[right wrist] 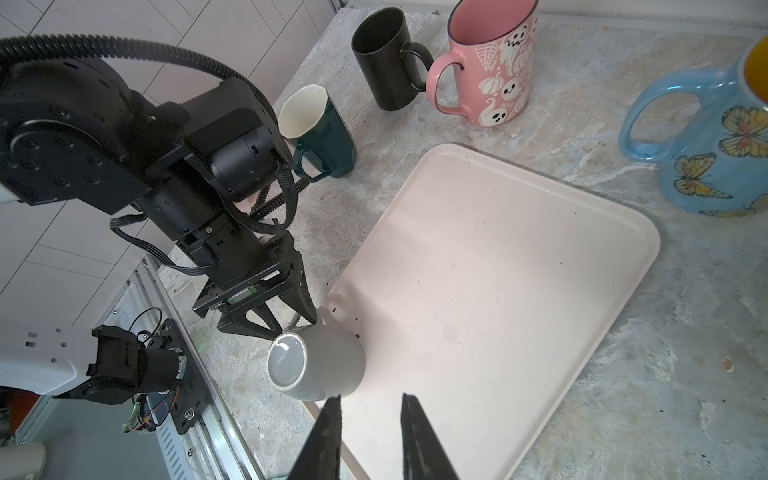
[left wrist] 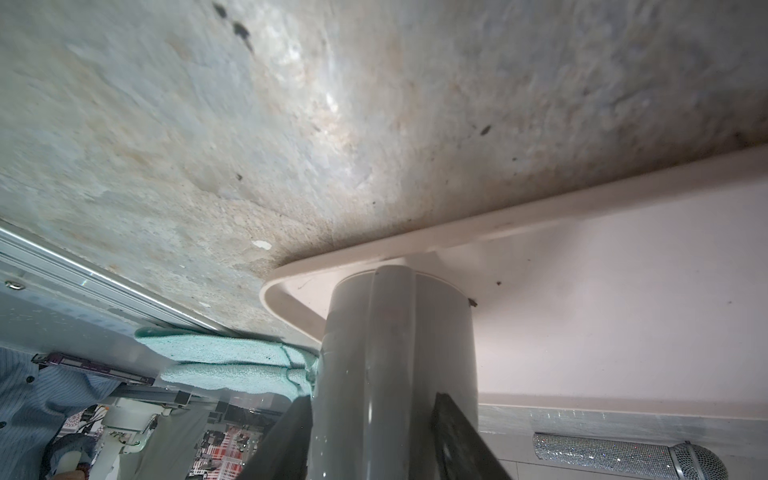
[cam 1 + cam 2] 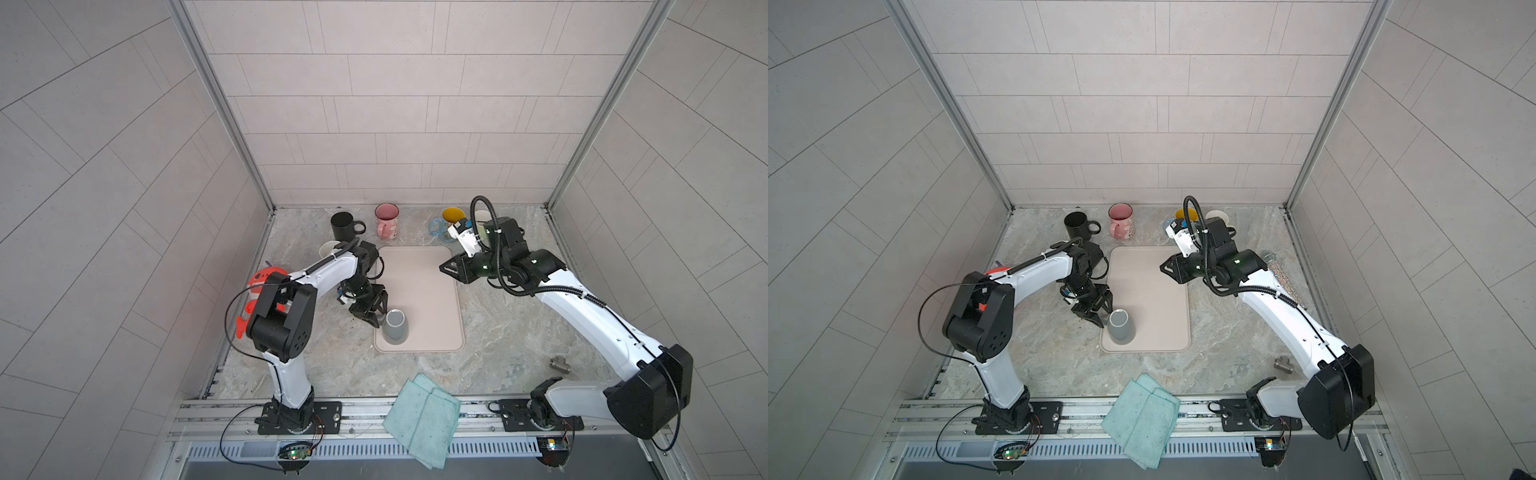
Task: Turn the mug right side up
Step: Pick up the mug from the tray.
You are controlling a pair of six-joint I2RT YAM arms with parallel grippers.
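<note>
**Item:** grey mug (image 3: 395, 329)

**Location:** near left corner of the tray (image 3: 419, 286), which is laid on the worktop (image 3: 498, 332)

**Attitude:** inverted. The mouth is set down on the tray and the glossy base is shown uppermost in the right wrist view. The handle is turned toward the left gripper (image 3: 377, 313).

**Left gripper:** placed low, just beside the mug on its handle side. In the left wrist view the fingers (image 2: 286, 436) are seen apart, one to each side of the handle, with a gap visible on both sides. No clamp on the handle is made out.

**Right gripper** (image 1: 372, 398): held over the far right part of the tray, well apart from the mug. Its fingers are slightly apart and nothing is held between them.

**Also present:** a black mug (image 3: 343, 224) and a pink mug (image 3: 387, 220), stood upright at the far side of the worktop.

**Progress:** judged early. The approach to the handle appears made and the mug is not yet righted.

**Left to do:**
- the handle to be gripped
- the mug to be lifted clear
- the mug to be turned over
- the mug to be set down mouth up
- the mug to be released
</note>
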